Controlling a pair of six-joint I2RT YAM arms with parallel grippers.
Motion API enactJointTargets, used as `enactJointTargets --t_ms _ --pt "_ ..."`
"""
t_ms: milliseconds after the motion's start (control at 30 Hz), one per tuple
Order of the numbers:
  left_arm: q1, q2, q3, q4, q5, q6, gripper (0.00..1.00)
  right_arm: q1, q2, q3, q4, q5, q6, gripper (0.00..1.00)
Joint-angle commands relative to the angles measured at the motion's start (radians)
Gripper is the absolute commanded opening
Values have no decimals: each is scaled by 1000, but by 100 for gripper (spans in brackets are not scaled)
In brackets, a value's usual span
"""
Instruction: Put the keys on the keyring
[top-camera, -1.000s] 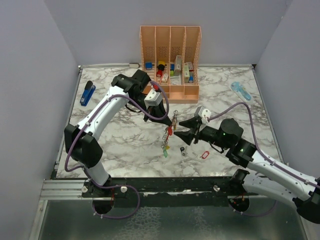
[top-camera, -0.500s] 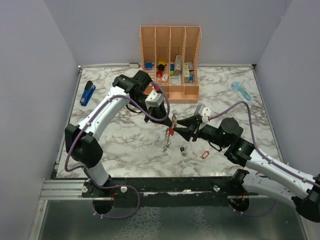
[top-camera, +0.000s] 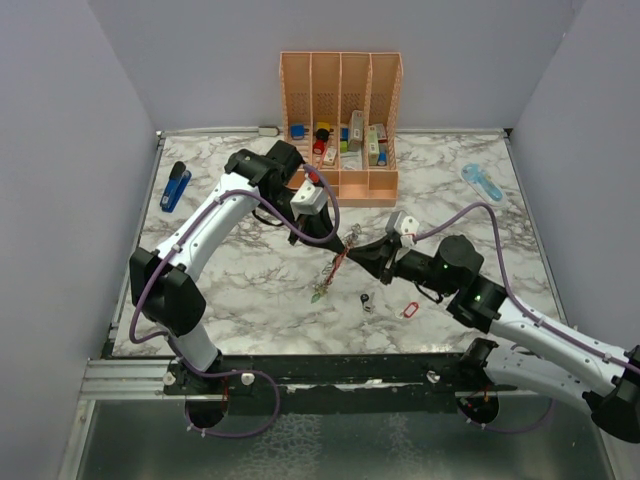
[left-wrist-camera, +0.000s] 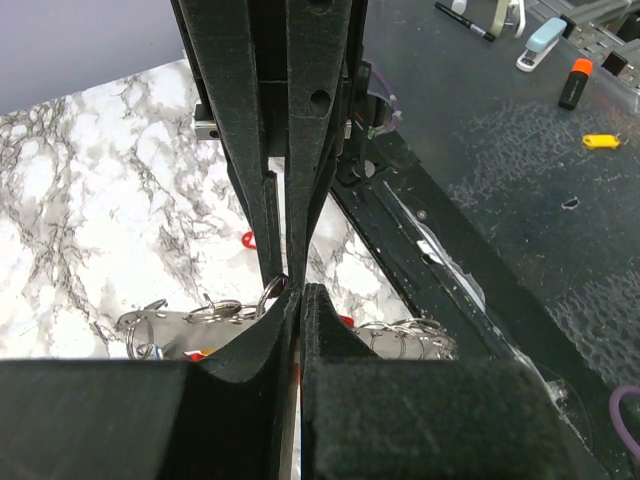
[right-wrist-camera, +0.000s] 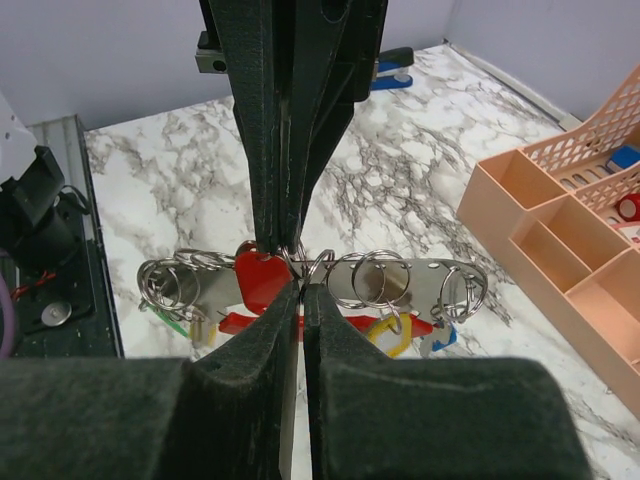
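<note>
Red clip-shaped keyring (right-wrist-camera: 410, 285) with a grey metal side, held above the marble table (top-camera: 230, 290), in front of the peach four-slot plastic organiser (top-camera: 326, 85).
The left gripper (left-wrist-camera: 298, 296) and right gripper (right-wrist-camera: 301, 296) both pinch its top edge, jaws fully narrowed, tip to tip. Silver keys (right-wrist-camera: 388, 335) hang below it on wire rings, with green, yellow and blue tags. Further in front of the organiser lie one small loose key (top-camera: 367, 301) and one red oval loop (top-camera: 407, 310). One blue stapler (top-camera: 176, 186) lies to the organiser's left. Labels inside the organiser are too small to read.
</note>
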Motion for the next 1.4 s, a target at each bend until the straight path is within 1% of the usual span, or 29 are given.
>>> enactJointTargets --t_ms 0,133,233,267,367,400,467,533,700,800,933,1000,1133,1367 --pt "-5 -2 11 -18 -4 18 0 -3 -21 16 14 11 -17 4" --pt "-2 9 43 -18 -52 19 0 -3 -26 26 -22 4 -23 1" --pt "0 24 66 -18 -96 16 0 -3 -36 39 -58 0 -31 1" --pt "-1 38 71 -18 -114 16 3 -3 -40 46 -72 0 -35 1" --pt "0 50 88 -18 -149 16 26 -3 -47 68 -116 0 -54 1" --pt "-1 53 96 -18 -158 14 30 -3 -47 77 -132 0 -59 1" --pt "0 56 106 -17 -168 13 35 -3 -45 90 -156 -1 -65 1" --pt "0 55 107 -17 -171 19 42 -3 -39 100 -171 -9 -69 1" --pt "-2 57 118 -18 -159 29 48 -3 -19 115 -192 -26 -70 1" --pt "-14 57 116 -18 -140 28 50 -3 1 131 -211 -39 -71 1" --pt "-71 64 113 -18 -184 27 49 -3 39 158 -235 -54 -73 1" --pt "-104 66 118 -18 -211 19 48 -3 51 170 -246 -60 -78 1" --pt "-141 67 114 -18 -254 -2 40 -3 53 176 -253 -56 -79 1" --pt "-144 61 107 -18 -313 0 38 -3 32 165 -258 -51 -69 1"
